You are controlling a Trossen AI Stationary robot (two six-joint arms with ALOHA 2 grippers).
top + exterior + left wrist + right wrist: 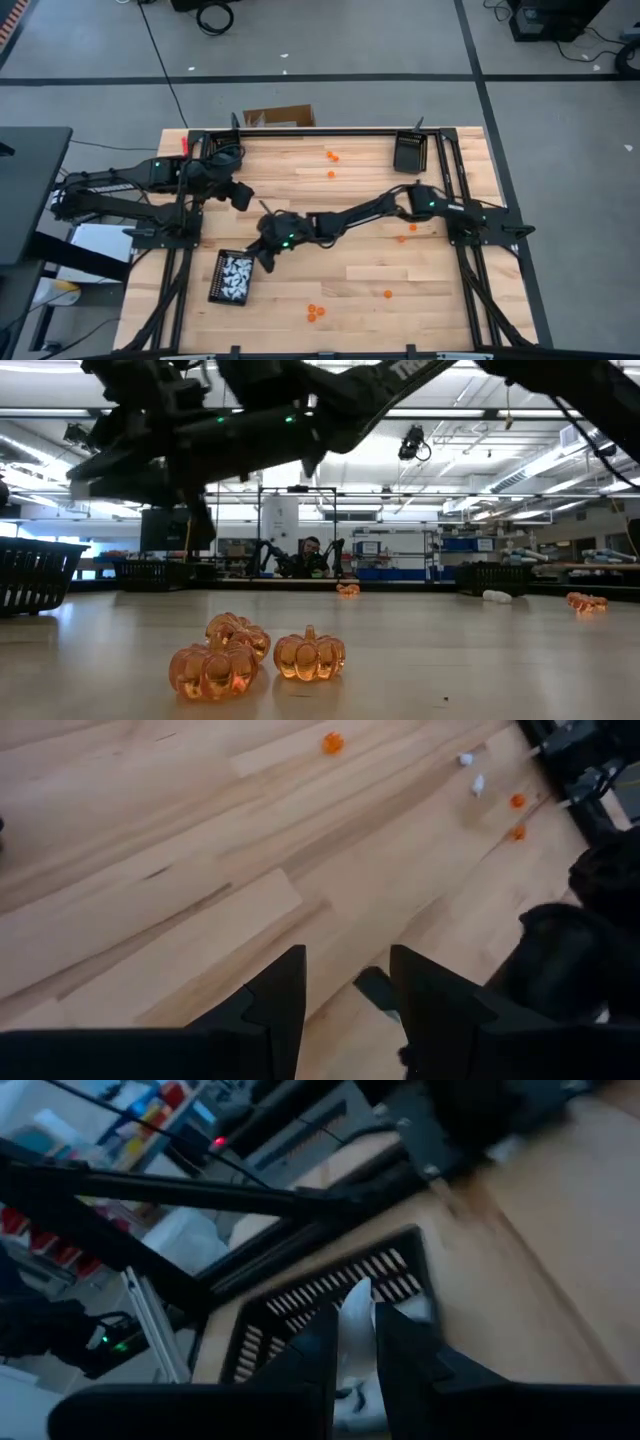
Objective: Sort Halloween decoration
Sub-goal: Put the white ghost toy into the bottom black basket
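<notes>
I see the right gripper (266,262) reaching across the table (370,290) to just above the black tray (230,277) of white trinkets (236,272), its jaws pinching a white piece (355,1325). The left gripper (243,195) waits near the back left, jaws partly open, empty. Orange pumpkins (255,655) lie scattered on the wood.

Wooden table (350,225) fills the middle of the high view. At lower left sits a black tray (231,277) full of white trinkets (236,274). Another black tray (409,152) sits at upper right. Orange pumpkins (316,312) cluster near the bottom edge, with one orange piece (388,294) to their right and three more (332,157) up top.
</notes>
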